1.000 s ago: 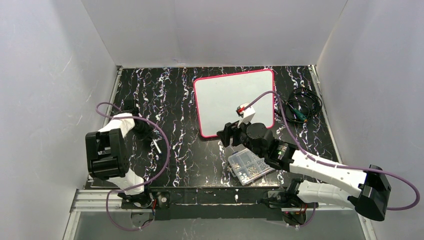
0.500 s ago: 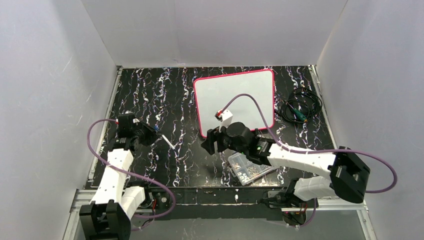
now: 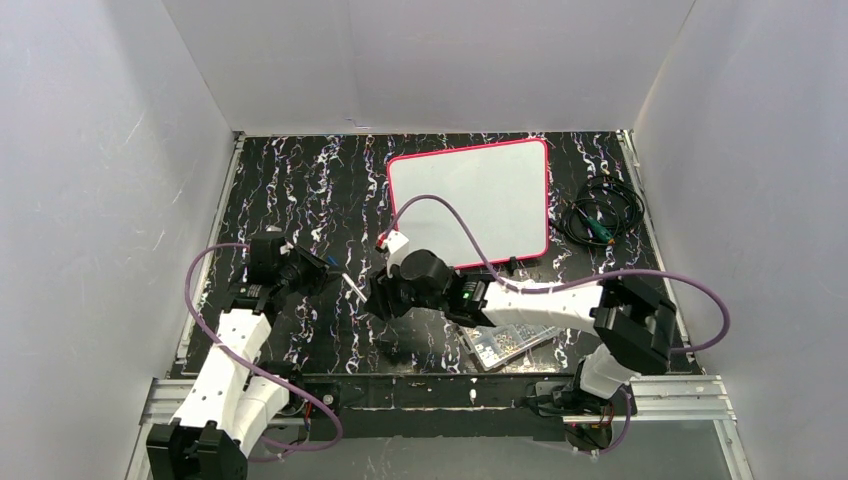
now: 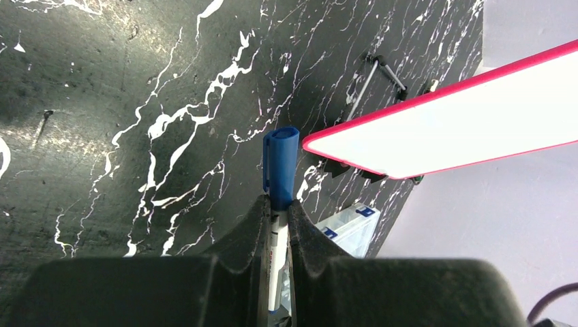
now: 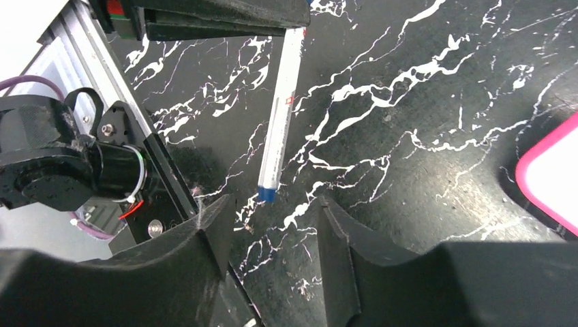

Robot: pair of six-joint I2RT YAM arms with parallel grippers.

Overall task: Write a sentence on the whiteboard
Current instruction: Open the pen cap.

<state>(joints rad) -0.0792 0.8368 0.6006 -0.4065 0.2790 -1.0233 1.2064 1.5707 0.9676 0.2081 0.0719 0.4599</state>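
Observation:
The whiteboard (image 3: 470,205) lies flat at the back centre, its white face blank; no sentence shows on it. It also shows in the left wrist view (image 4: 463,116) and as a pink corner in the right wrist view (image 5: 552,184). My left gripper (image 3: 310,270) (image 4: 276,204) is shut on a white marker with a blue cap (image 4: 281,167) (image 3: 352,286). The cap points out past the fingertips. My right gripper (image 3: 375,298) (image 5: 272,211) is open. The marker's blue-banded end (image 5: 279,122) hangs just in front of its jaws, not between them.
A clear compartmented parts box (image 3: 505,340) (image 4: 347,228) sits at the near edge right of centre. A coil of black cable (image 3: 600,215) lies right of the whiteboard. The left gripper's fingers show at the top left of the right wrist view. White walls enclose the black marbled table.
My right arm has swung left from the whiteboard's near edge to the left gripper. My left arm has reached out to the right with the marker.

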